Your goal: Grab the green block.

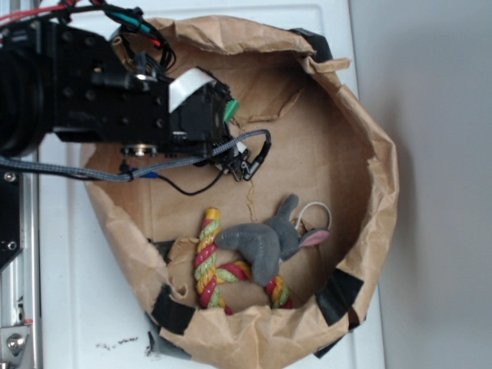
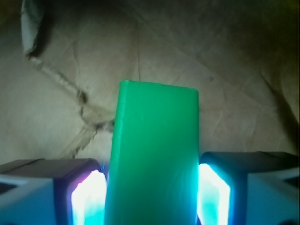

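Note:
The green block [image 2: 154,154] is a smooth, bright green slab that fills the gap between my two fingers in the wrist view. Both glowing pads [image 2: 89,199] press against its long sides, so my gripper [image 2: 152,190] is shut on it. Brown paper lies behind and below the block. In the exterior view only a small green sliver of the block [image 1: 231,111] shows at the tip of the black gripper [image 1: 228,121], at the upper left inside the paper bag. The arm hides the rest of it.
The crumpled brown paper bag's walls [image 1: 377,169] ring the work area, with black tape patches [image 1: 338,296]. A grey plush toy [image 1: 265,242] lies on a green-yellow-red braided rope [image 1: 206,261] at the front. A white ring [image 1: 315,209] sits by the toy.

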`<act>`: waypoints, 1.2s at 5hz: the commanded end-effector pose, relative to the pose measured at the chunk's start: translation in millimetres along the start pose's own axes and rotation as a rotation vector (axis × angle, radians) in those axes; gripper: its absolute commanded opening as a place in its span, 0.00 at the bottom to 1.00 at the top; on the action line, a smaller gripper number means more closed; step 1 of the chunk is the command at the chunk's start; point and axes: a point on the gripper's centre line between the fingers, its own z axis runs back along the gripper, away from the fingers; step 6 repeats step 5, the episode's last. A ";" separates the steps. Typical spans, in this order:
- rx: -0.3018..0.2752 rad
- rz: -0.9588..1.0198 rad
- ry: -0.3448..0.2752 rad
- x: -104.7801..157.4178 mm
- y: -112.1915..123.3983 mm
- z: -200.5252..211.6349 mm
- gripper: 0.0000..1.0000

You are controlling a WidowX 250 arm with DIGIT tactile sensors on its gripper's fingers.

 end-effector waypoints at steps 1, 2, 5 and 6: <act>0.011 -0.023 0.052 21.0 -18.6 62.4 0.00; -0.021 -0.026 0.059 31.4 -24.2 101.5 0.00; 0.008 0.006 -0.123 23.6 -34.9 142.9 0.48; 0.008 0.006 -0.123 23.6 -34.9 142.9 0.48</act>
